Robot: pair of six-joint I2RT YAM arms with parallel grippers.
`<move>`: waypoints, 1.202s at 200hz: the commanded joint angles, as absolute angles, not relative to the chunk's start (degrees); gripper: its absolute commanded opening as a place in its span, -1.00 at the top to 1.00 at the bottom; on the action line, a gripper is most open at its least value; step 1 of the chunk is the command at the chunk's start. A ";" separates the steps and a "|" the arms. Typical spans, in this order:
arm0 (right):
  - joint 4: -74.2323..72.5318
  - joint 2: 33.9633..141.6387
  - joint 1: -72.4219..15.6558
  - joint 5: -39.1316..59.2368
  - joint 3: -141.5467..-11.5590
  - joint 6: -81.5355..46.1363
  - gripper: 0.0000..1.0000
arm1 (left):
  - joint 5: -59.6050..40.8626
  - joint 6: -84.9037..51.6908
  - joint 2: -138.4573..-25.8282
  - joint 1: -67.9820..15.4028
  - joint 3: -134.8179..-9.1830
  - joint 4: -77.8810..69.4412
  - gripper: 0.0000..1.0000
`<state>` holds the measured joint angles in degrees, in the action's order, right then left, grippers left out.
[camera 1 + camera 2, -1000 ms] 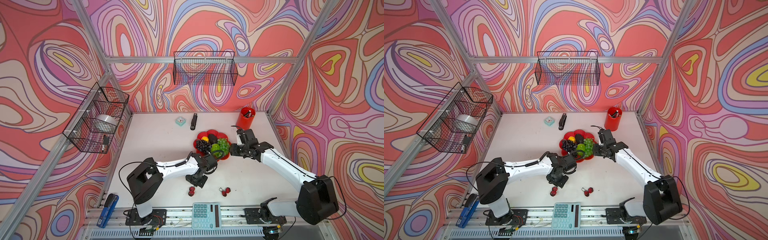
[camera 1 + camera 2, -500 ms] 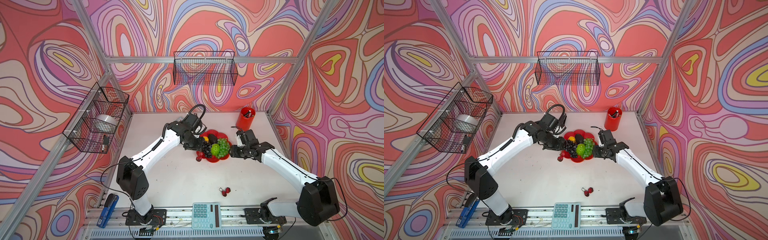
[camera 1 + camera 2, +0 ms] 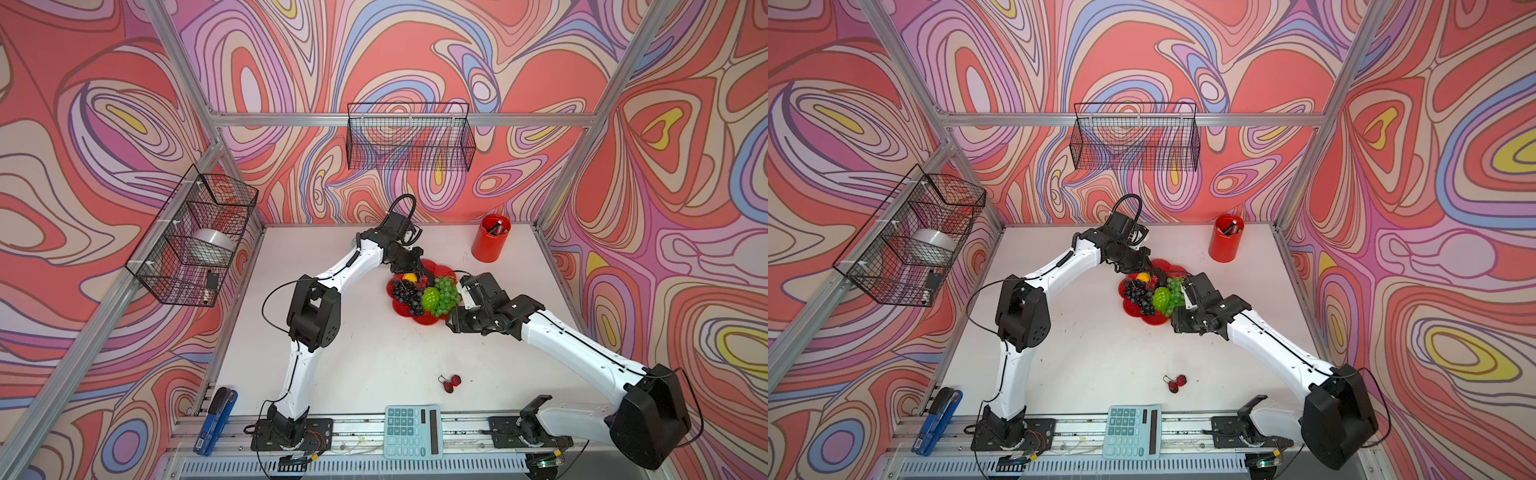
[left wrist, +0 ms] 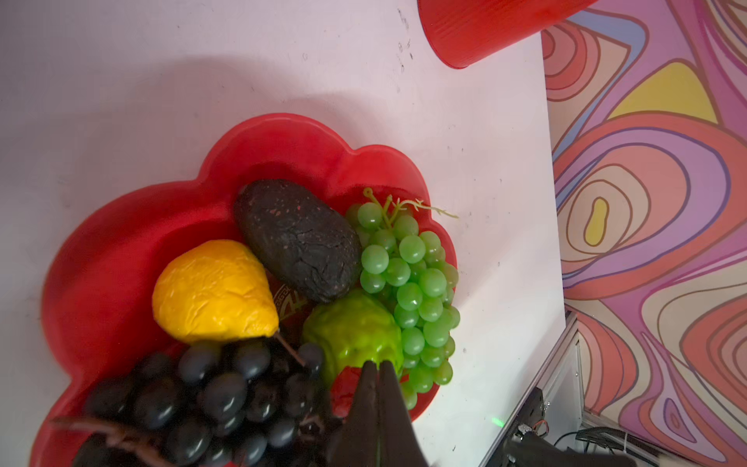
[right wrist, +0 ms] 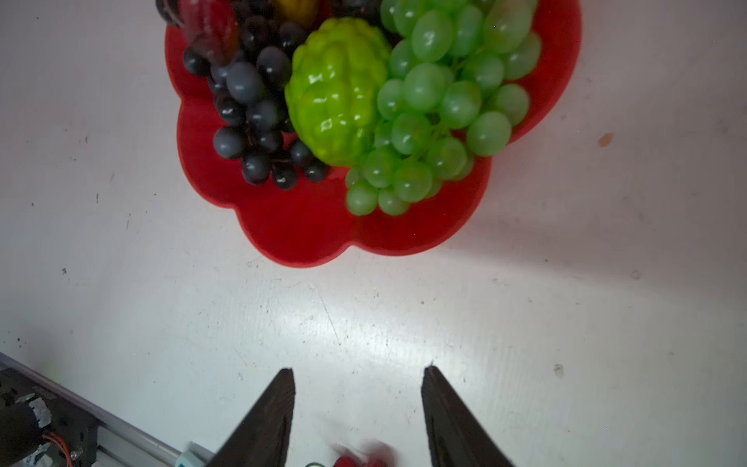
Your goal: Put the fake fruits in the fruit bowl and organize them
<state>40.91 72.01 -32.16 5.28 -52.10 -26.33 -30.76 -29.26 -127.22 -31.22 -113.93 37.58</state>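
The red fruit bowl (image 3: 424, 320) (image 4: 121, 242) (image 5: 307, 230) holds dark grapes (image 4: 210, 396), green grapes (image 4: 408, 275), a bumpy lime-green fruit (image 5: 335, 89), a yellow-orange fruit (image 4: 214, 291) and an avocado (image 4: 299, 238). My left gripper (image 4: 376, 364) (image 3: 417, 270) reaches in from the far side, shut, with a red cherry pair (image 4: 345, 388) (image 5: 210, 28) hanging at its tips over the dark grapes. The stem is hidden between the fingers. My right gripper (image 5: 357, 368) (image 3: 455, 324) hangs open and empty over bare table by the bowl's near rim. Another cherry pair (image 3: 451, 382) (image 3: 1177, 382) lies toward the front.
A red pen cup (image 3: 490, 243) stands at the back right. A teal calculator (image 3: 412, 432) and a blue stapler (image 3: 216, 419) sit on the front rail. Wire baskets hang on the left wall (image 3: 191, 241) and back wall (image 3: 409, 137).
My left gripper lifted one cherry pair from the front of the table and swung round to the bowl's far side, now over the fruit. The right gripper's jaws widened slightly.
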 commanded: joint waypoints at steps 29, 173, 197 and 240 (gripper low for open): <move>44.38 71.04 -39.52 -1.09 -51.90 -29.98 -0.16 | -33.98 -32.09 -129.79 -31.11 -114.66 32.09 1.00; 48.05 69.94 -46.27 -3.31 -49.96 -35.75 -0.33 | -29.07 -30.28 -117.59 -30.16 -107.38 31.75 0.38; 48.95 69.86 -47.19 -3.30 -49.66 -36.32 -0.34 | -26.80 -29.61 -111.00 -29.47 -101.97 32.28 0.27; 49.89 73.11 -50.70 -6.17 -47.87 -39.62 -0.45 | -21.95 -28.30 -100.38 -29.09 -90.94 33.75 0.14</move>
